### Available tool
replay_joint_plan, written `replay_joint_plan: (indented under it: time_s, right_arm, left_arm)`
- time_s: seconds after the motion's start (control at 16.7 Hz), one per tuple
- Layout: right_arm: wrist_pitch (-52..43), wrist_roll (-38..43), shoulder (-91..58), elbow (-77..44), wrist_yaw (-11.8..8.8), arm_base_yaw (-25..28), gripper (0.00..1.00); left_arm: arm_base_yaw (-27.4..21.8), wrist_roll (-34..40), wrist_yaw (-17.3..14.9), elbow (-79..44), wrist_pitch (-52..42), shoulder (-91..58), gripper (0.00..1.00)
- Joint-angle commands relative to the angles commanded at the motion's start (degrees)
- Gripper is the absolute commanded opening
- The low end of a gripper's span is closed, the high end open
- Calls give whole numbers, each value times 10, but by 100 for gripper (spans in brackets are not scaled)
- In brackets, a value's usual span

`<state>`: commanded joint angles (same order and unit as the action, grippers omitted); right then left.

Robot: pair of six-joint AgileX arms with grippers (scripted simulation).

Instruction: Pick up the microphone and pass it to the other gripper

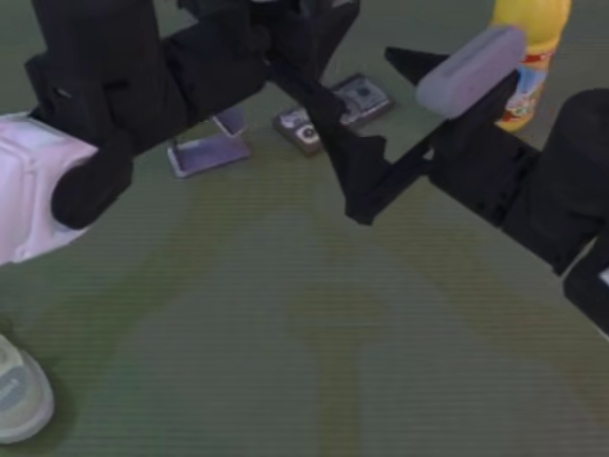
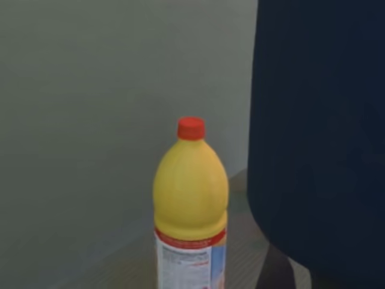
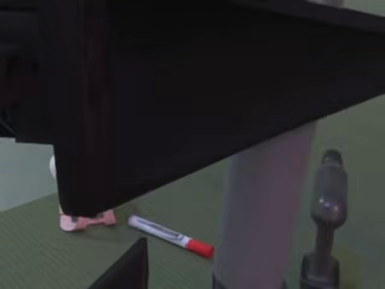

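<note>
left arm reaches in from the far left, its black links slanting toward the table's middle, left gripper (image 1: 314,105) at the far centre. whether it is clenched or slack cannot be told. right arm comes in from the right, lower links black, a grey rounded block on top of the wrist. right gripper (image 1: 379,143) is spread wide: one pointed finger aims far-left, the other drops toward the near side, and its tips sit right beside the left gripper's.

microphone (image 2: 319,132) – the navy foam head looms just off the left wrist camera. the grey handle (image 3: 264,205) stands upright right beside the right gripper's dark finger; contact unclear. it is not made out from above.

farther out: yellow bottle (image 2: 191,198) with red cap at the far right, red-capped marker (image 3: 170,235) lying flat on the green table (image 1: 285,362), grey stamp (image 3: 328,217) upright near the handle.
</note>
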<state>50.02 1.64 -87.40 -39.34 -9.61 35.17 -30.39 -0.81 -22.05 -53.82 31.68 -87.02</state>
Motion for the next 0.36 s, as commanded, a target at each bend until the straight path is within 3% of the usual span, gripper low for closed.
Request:
replay_joint_plan:
  time_s: [0.36]
  right_arm:
    - [-9,1,114,102,-19,-14,100]
  left_arm:
    - [65,-2,-57,32,-4,37,0]
